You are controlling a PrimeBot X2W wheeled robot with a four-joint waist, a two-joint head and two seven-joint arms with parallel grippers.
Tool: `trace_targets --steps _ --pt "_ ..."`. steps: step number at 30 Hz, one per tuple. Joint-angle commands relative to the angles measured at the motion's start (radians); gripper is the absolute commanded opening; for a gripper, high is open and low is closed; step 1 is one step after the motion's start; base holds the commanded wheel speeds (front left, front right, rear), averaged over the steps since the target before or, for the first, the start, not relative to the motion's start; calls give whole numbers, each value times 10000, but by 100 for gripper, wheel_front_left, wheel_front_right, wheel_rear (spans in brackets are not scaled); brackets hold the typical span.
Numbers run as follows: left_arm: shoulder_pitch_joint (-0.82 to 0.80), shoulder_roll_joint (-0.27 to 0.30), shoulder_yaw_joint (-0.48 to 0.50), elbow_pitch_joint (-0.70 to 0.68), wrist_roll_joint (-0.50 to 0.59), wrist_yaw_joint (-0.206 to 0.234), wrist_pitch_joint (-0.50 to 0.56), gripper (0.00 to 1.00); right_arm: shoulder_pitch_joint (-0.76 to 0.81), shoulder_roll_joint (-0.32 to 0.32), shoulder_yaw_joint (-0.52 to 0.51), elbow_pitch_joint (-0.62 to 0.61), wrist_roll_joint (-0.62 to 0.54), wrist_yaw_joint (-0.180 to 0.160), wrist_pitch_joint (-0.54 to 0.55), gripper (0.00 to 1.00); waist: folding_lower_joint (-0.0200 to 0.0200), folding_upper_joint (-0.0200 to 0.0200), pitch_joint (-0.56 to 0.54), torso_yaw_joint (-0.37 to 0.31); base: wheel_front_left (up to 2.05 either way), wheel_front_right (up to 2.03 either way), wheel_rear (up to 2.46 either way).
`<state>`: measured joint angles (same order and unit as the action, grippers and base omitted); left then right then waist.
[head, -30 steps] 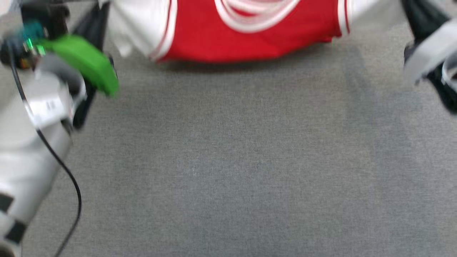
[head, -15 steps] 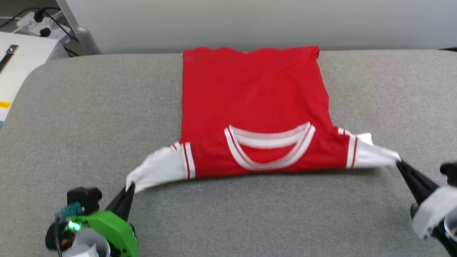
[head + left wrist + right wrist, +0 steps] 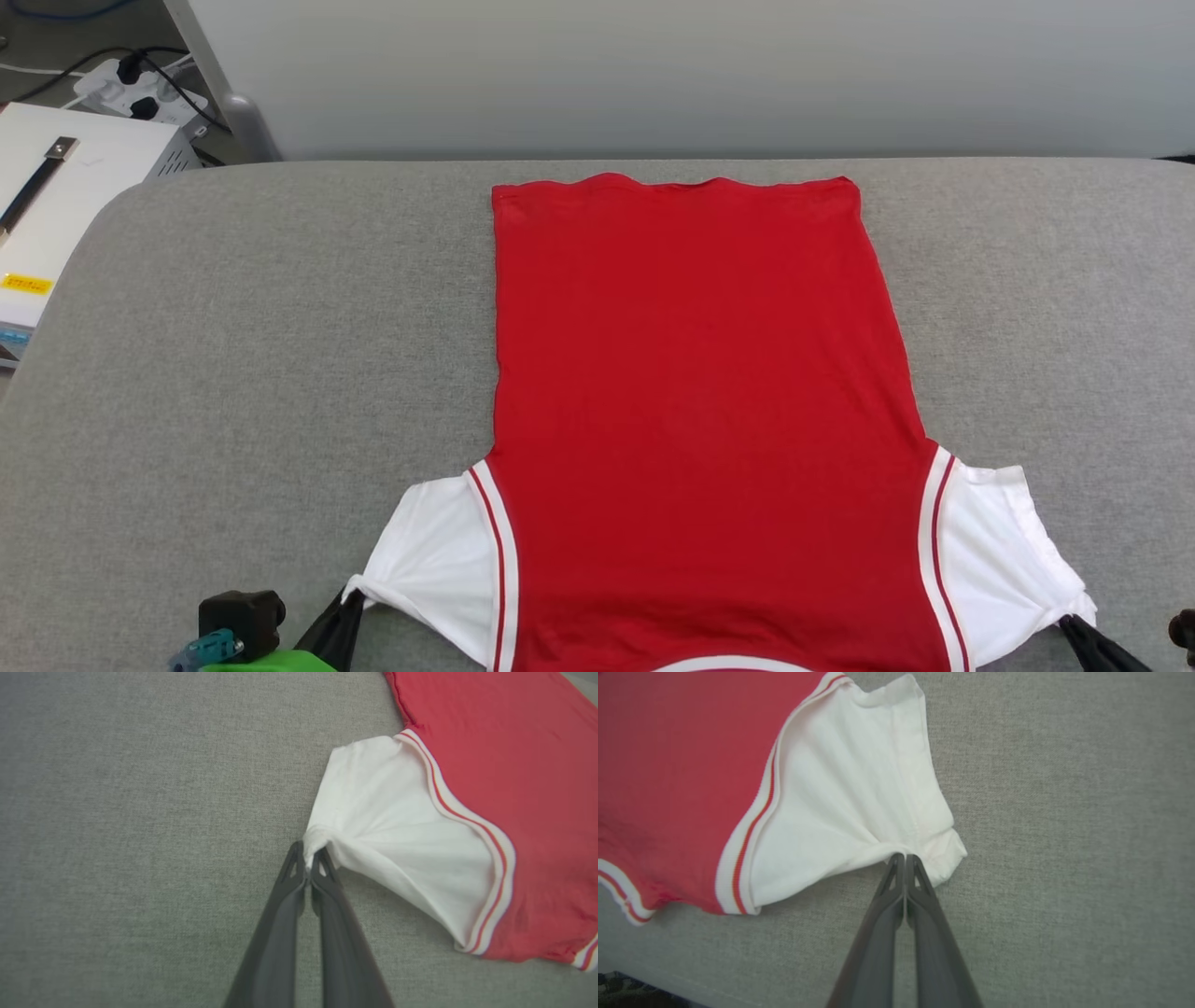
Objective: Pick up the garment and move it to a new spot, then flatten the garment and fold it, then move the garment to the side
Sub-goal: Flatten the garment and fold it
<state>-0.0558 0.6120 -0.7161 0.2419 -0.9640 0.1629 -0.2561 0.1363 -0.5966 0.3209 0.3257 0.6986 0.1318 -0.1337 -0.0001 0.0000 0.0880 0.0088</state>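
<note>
The garment [image 3: 691, 392] lies flat on the grey cushion, plain red back up, hem at the far end and white sleeves near me. My left gripper [image 3: 350, 602] is shut on the tip of the left white sleeve [image 3: 434, 551]; the left wrist view shows its fingers pinching a bunch of white cloth, gripper [image 3: 308, 856], garment [image 3: 406, 816]. My right gripper [image 3: 1074, 625] is shut on the edge of the right white sleeve [image 3: 1004, 551]; the right wrist view shows the pinch, gripper [image 3: 903, 858], garment [image 3: 840, 793]. The lettered front is hidden underneath.
The grey cushion [image 3: 261, 336] runs wide to both sides of the shirt. A pale wall [image 3: 653, 75] rises behind its far edge. At the far left stand a white box [image 3: 56, 196] and a power strip [image 3: 131, 89] with cables.
The head camera has tilted up and the picture has shifted. The garment, half folded over half a second ago, now lies stretched out at full length, both grippers still holding the sleeves.
</note>
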Motion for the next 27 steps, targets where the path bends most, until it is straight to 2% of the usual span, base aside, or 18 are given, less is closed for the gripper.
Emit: trace_targets --steps 1,2,3,6,12,16,19,23,27 --pt "50 -58 131 -61 164 87 -56 0 86 86 -322 -168 -149 -11 161 21 1 0 81 12 0 0 0" --pt "12 -85 134 -92 222 73 -56 0 109 157 -484 -270 -187 -11 321 64 1 0 117 26 0 0 0" --pt "-58 -113 128 -148 312 49 -56 0 101 187 -661 -430 -302 -11 505 100 1 0 175 45 0 0 0" --pt "-279 -191 198 -345 527 52 -57 0 -40 124 -1169 -960 -668 -11 904 100 1 0 340 104 0 0 0" --pt "-720 -248 514 -1074 1172 230 -57 0 -1251 -626 -2606 -2291 -1546 -11 1566 100 1 0 992 302 0 0 0" --pt "-1097 -411 599 -1754 1538 381 -57 0 -2902 -1111 -3317 -3152 -1520 -11 2290 100 1 0 1700 704 0 0 0" --pt "-1386 -559 522 -2116 1735 439 -49 0 -4415 -1336 -3433 -3425 -1222 -11 3066 100 1 0 2271 1075 0 0 0" --pt "-1794 -783 434 -2411 1972 412 -50 0 -6689 -1662 -2957 -3154 -795 -11 4868 100 1 0 3019 1582 0 0 0" --pt "-2103 -977 381 -2608 2206 354 -52 0 -8883 -1652 -2320 -2283 -330 -11 7610 100 1 0 3714 2080 0 0 0"
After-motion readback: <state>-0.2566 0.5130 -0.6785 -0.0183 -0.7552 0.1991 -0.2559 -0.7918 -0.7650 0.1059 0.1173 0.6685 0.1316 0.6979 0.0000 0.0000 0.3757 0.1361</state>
